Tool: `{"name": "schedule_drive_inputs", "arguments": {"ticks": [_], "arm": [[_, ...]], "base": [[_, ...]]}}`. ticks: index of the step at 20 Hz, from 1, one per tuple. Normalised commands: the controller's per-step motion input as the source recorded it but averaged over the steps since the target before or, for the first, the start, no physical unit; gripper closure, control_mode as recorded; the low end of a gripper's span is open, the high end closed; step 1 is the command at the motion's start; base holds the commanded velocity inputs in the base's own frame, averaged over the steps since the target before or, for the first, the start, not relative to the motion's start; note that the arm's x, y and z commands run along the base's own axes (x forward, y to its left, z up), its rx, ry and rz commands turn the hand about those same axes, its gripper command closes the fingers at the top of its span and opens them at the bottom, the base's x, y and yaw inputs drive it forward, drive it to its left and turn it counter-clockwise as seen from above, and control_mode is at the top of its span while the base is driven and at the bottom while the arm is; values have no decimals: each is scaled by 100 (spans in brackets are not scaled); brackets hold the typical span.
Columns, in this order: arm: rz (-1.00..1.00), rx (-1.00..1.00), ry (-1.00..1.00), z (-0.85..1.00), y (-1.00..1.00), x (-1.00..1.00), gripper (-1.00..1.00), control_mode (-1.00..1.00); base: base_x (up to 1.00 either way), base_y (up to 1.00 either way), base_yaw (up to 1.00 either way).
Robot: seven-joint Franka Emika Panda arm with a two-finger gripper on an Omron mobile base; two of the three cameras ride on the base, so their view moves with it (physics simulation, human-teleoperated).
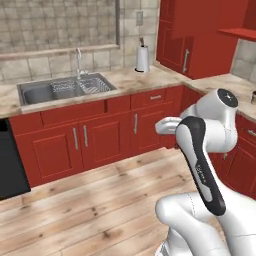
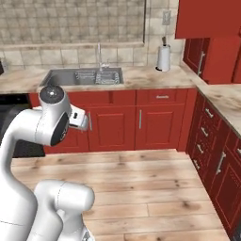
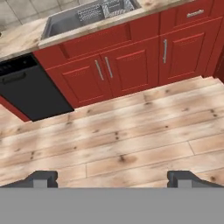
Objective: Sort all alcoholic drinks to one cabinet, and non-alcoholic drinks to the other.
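Note:
The alcoholic drinks and the non-alcoholic drinks are out of view. My gripper (image 3: 113,179) is open, its two dark fingertips (image 3: 42,178) wide apart with nothing between them, and it looks down over the wooden floor (image 3: 131,140) toward the red base cabinets (image 3: 131,65). In the base views the arm is folded above the floor, well short of the counter. Red wall cabinets (image 1: 200,35) (image 2: 207,19) hang above the corner of the counter, one shut and the one to its right open. A small dark thing (image 1: 253,97) on the right counter is cut off by the picture's edge; I cannot tell what it is.
A steel sink (image 1: 65,89) (image 2: 84,76) (image 3: 87,15) with a faucet is set in the beige counter (image 1: 130,77). A paper towel roll (image 1: 142,59) (image 2: 163,58) stands near the corner. A black dishwasher front (image 3: 30,89) (image 1: 10,165) sits left of the sink cabinets. More red drawers (image 2: 212,141) line the right side.

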Motion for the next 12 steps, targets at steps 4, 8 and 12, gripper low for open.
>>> {"name": "schedule_drive_inputs", "arguments": {"ticks": [4, 8, 12], "arm": [[0, 0, 0, 0, 0, 0, -100, 100], [0, 0, 0, 0, 0, 0, -100, 100], [0, 0, 0, 0, 0, 0, -100, 100]], "base": [[99, 0, -15], [39, 0, -58], [3, -7, -70]]}}
